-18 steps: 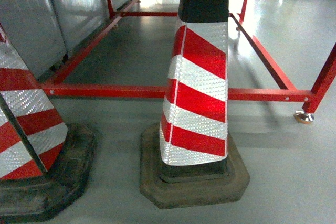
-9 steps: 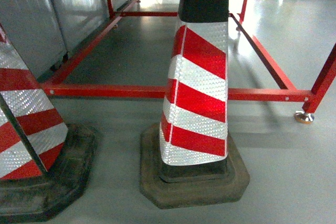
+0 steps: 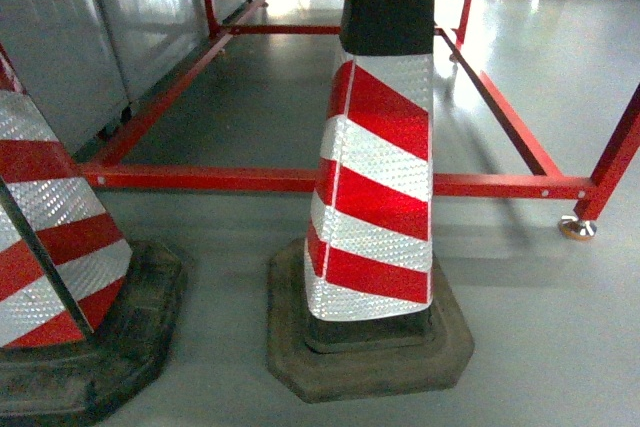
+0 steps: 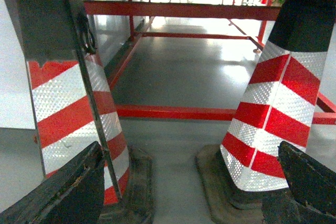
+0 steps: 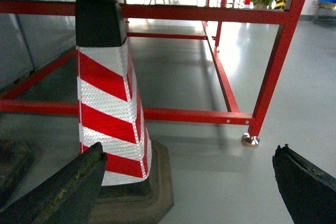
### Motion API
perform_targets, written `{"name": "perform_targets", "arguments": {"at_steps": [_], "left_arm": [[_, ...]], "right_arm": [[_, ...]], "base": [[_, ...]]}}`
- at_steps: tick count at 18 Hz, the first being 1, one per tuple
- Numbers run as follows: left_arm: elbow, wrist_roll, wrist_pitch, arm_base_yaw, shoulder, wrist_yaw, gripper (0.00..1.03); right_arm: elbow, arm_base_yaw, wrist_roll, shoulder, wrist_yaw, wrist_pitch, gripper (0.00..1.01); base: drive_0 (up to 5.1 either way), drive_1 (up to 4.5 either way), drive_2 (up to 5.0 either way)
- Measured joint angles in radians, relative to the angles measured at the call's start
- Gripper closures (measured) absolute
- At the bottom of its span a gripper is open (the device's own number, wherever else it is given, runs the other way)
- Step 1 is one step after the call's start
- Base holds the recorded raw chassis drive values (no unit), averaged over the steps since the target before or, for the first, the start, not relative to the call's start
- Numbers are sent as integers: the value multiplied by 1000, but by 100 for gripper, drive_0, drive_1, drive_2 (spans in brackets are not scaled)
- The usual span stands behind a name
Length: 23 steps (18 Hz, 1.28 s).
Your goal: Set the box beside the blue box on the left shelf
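The box and the left shelf are out of view in all three views. My left gripper point(image 4: 191, 184) is open with nothing between its dark fingers point(image 4: 68, 192), which frame the grey floor between two traffic cones. In the right wrist view my right gripper point(image 5: 189, 184) is also open and empty, one finger point(image 5: 63, 190) low in front of a cone's base and the other at the lower right. Neither gripper shows in the head view.
A red-and-white striped cone point(image 3: 375, 177) on a black base stands straight ahead, and a second cone point(image 3: 50, 237) stands at the left. Behind them a low red metal frame point(image 3: 250, 179) crosses the floor, with a levelling foot point(image 3: 578, 228). Grey panels point(image 3: 70, 47) line the left.
The head view has shifted slightly: the red top bar and the cones sit a little lower in the picture than half a second ago. Nothing was taken hold of or let go.
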Motion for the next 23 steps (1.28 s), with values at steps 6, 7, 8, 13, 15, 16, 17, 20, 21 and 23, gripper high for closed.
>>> {"name": "perform_targets", "arguments": {"at_steps": [6, 7, 8, 13, 15, 16, 17, 20, 21, 23], "left_arm": [[0, 1, 2, 0, 0, 1, 5], [0, 3, 2, 0, 0, 5, 5], [0, 3, 2, 0, 0, 3, 5], [0, 3, 2, 0, 0, 3, 5], [0, 4, 2, 0, 0, 3, 5], [0, 5, 2, 0, 0, 3, 5], [0, 5, 2, 0, 0, 3, 5], [0, 8, 2, 0, 0, 4, 5], [0, 9, 2, 0, 0, 2, 5], [0, 10, 2, 0, 0, 5, 5]], "right_arm": [[0, 0, -1, 0, -1, 2, 3], [0, 0, 0, 0, 1, 0, 3], [0, 0, -2, 0, 0, 1, 3], [0, 0, -1, 0, 0, 1, 3], [0, 0, 0, 0, 1, 0, 3], [0, 0, 0, 0, 0, 0, 3], [0, 0, -1, 0, 1, 1, 3], [0, 0, 1, 0, 2, 1, 3], [0, 0, 0, 0, 1, 0, 3], [0, 0, 0, 0, 1, 0, 3]], "base": [[0, 0, 0], [0, 0, 0], [0, 0, 0], [0, 0, 0], [0, 0, 0], [0, 0, 0], [0, 0, 0], [0, 0, 0], [0, 0, 0], [0, 0, 0]]}}
